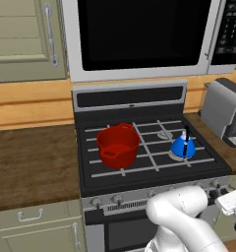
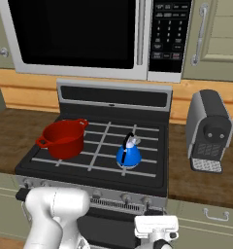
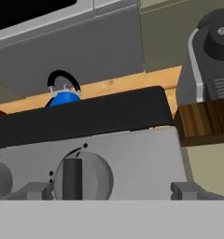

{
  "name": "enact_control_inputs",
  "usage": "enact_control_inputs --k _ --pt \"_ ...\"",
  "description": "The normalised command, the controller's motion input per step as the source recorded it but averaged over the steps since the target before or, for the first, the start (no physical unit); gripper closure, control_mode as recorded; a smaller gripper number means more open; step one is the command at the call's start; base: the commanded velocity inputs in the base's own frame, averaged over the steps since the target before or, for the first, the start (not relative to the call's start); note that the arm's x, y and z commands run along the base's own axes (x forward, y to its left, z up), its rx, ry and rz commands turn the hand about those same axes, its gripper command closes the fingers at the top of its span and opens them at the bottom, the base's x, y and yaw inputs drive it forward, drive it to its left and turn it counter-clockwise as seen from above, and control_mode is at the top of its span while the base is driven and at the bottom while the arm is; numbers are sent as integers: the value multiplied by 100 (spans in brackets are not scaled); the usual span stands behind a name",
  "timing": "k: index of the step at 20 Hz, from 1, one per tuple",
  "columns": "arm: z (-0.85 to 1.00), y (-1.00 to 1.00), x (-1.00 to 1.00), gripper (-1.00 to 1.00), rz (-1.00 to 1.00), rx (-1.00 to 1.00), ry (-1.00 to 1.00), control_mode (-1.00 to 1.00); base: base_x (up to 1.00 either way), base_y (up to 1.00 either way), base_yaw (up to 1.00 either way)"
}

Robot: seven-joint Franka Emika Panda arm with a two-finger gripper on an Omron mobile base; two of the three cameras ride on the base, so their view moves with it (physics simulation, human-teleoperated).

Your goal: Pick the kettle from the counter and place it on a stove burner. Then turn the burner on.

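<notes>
The kettle [image 1: 182,146] stands upright on the stove's front right burner [image 1: 185,155], up and behind the gripper [image 3: 111,190], whose wide-spread fingers [image 3: 37,190] flank a silver knob [image 3: 80,175] high on the stove front.

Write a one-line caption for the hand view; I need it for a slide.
The open gripper faces a stove knob, with the kettle sitting on the stove beyond.
</notes>
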Motion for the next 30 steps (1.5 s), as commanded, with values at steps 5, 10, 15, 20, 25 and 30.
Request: enact_control_inputs --k 5,10,15,20,25,30 --pt "0 13 -17 -100 -2 0 -6 -100 0 0 0" --pt "6 10 16 -100 -5 0 -1 -100 0 0 0" --pt "0 12 25 -100 -7 0 5 -100 0 0 0" --pt "0 12 9 -100 -1 0 1 -100 0 0 0" --pt "0 0 3 -100 0 0 0 -100 0 0 0" --pt "0 0 1 100 0 0 0 -100 0 0 0"
